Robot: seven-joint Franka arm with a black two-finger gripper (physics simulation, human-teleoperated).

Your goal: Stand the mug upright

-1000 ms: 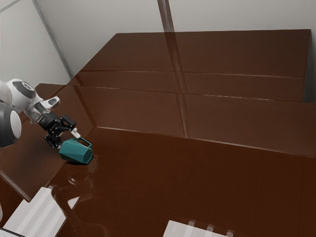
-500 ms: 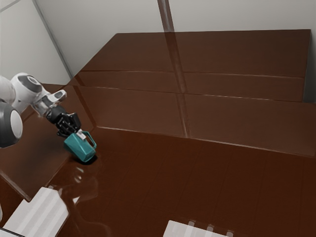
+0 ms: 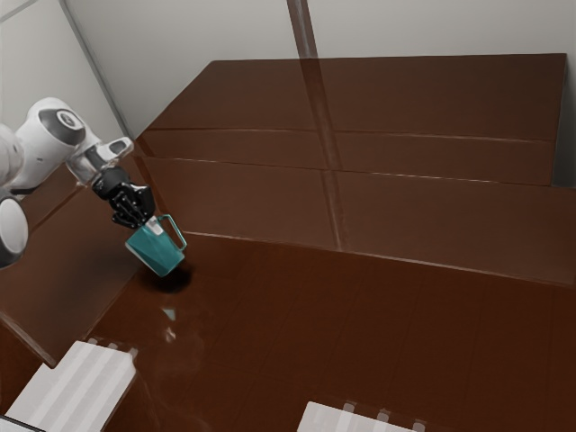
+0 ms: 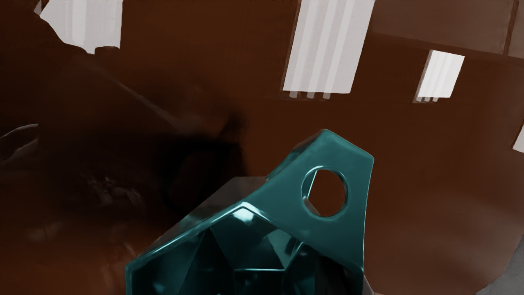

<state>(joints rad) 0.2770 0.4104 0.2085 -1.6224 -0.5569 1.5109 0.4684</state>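
The jaws of my black gripper (image 3: 155, 225) are closed on the wall of the teal mug (image 3: 155, 249), with a dark finger (image 4: 332, 280) inside it in the wrist view. My white arm (image 3: 56, 135) reaches in from the exterior view's left, and the mug hangs in that left part of the scene, raised above a glossy, dark brown tabletop (image 3: 360, 315). It is tilted, not upright: its open mouth leans toward my hand, and its handle (image 4: 356, 196), pierced by a round hole, is on the exterior view's right of the body. A soft dark shadow (image 3: 175, 281) lies on the brown surface below. At the near edge of the exterior view are two pale striped patches, one on the left (image 3: 76, 391) and one near the middle (image 3: 346, 420). Brown panels (image 3: 360, 99) span the far side, in front of a light grey wall (image 3: 432, 27).
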